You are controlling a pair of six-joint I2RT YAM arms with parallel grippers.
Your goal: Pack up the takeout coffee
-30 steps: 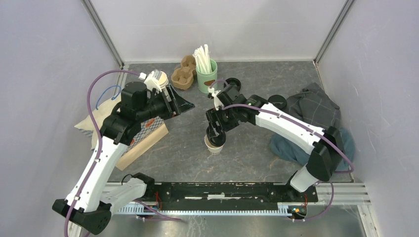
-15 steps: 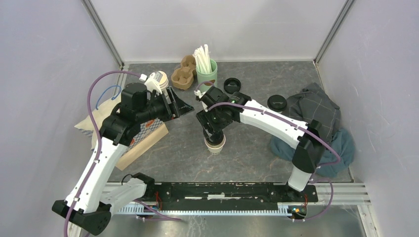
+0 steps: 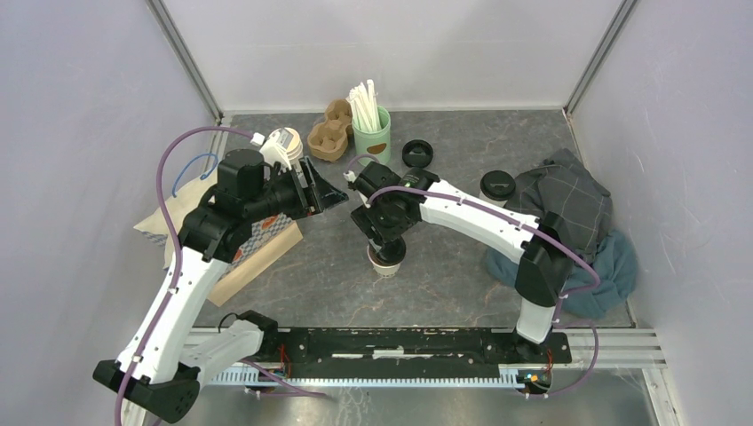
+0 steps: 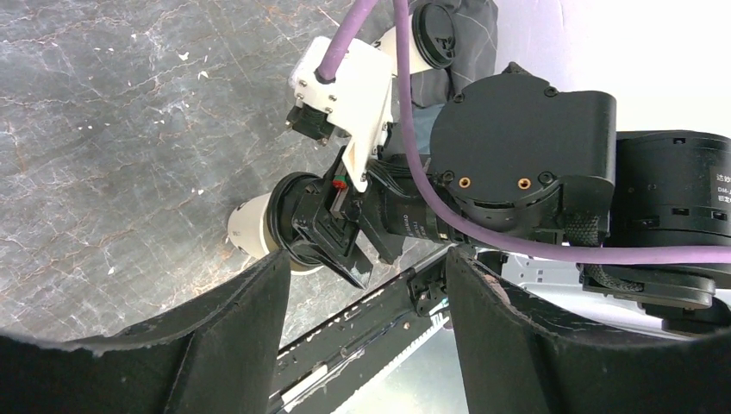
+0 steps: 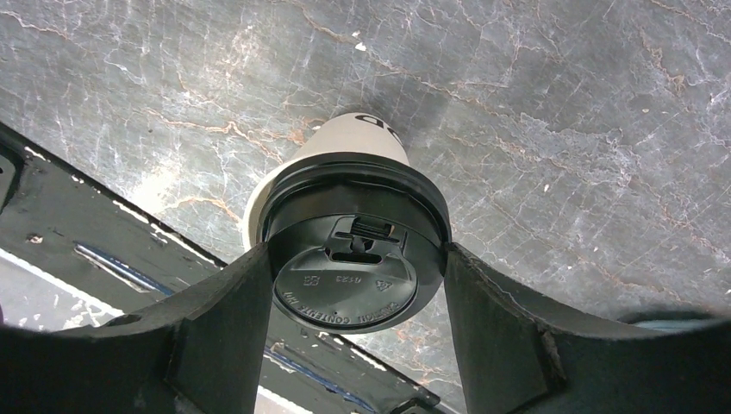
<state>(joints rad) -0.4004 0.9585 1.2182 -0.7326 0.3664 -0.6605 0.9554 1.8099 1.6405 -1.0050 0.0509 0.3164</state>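
Observation:
The takeout coffee [image 3: 388,259], a white paper cup with a black lid, stands on the grey table in the middle. In the right wrist view the coffee [image 5: 355,259] sits between my fingers, which touch both sides of the lid rim. My right gripper [image 3: 384,245] is part open around it from above. The cup also shows in the left wrist view [image 4: 252,231]. My left gripper [image 3: 327,189] is open and empty, held in the air to the left of the cup, and its wrist view [image 4: 366,263] shows nothing between the fingers.
A second lidded cup [image 3: 497,185] stands by a heap of cloth [image 3: 568,213] at the right. A loose black lid [image 3: 417,153], a green cup of straws [image 3: 373,135], a brown cup carrier [image 3: 327,135] and stacked cups [image 3: 284,142] are at the back. A paper bag [image 3: 262,244] lies at the left.
My right wrist has shifted left and turned over the cup while its elbow swung inward. The cup has stayed in place. The left arm has not moved.

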